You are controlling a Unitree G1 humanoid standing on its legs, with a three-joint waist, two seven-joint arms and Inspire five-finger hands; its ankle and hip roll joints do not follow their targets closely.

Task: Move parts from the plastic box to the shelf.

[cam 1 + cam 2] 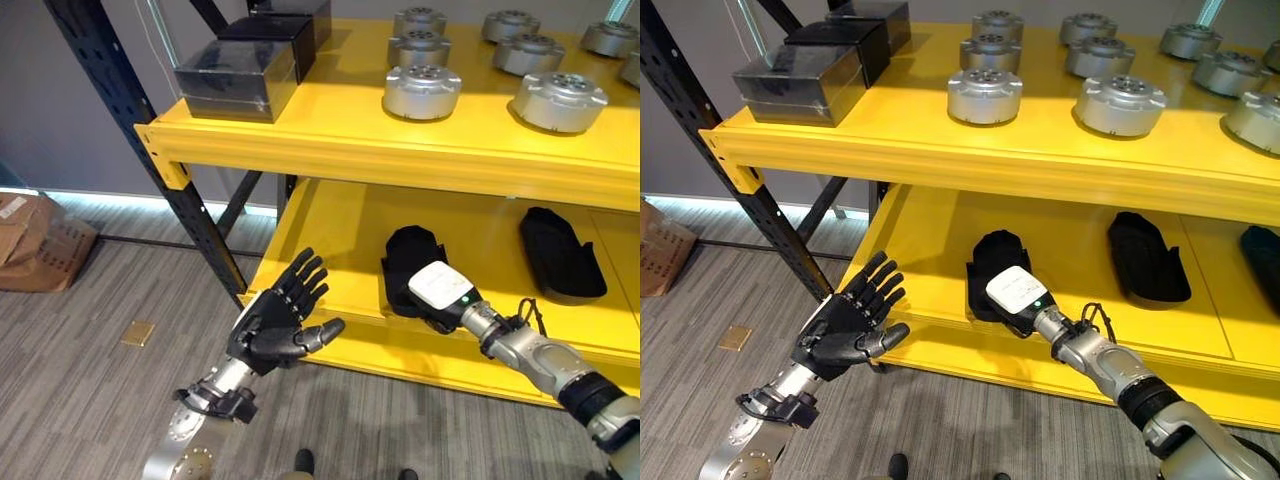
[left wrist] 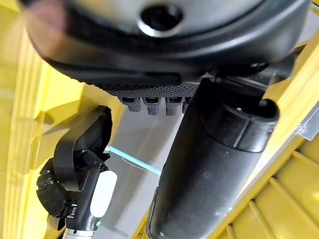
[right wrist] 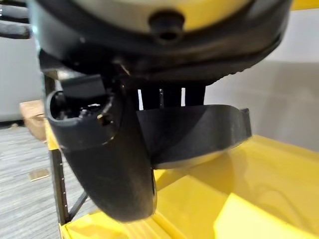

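My right hand reaches over the front lip of the yellow lower shelf, its back bearing a white cover. Its fingers and thumb close round a black curved part, which is held above the shelf's front; the right wrist view shows that black part pinched between them. My left hand is held up open, fingers spread, just off the shelf's front left corner and holding nothing. The left wrist view shows the right hand gripping the black part.
A second black part lies further right on the lower shelf, a third beyond it. Several silver round parts and dark boxes fill the upper shelf. A dark upright stands at left, with cardboard boxes on the floor.
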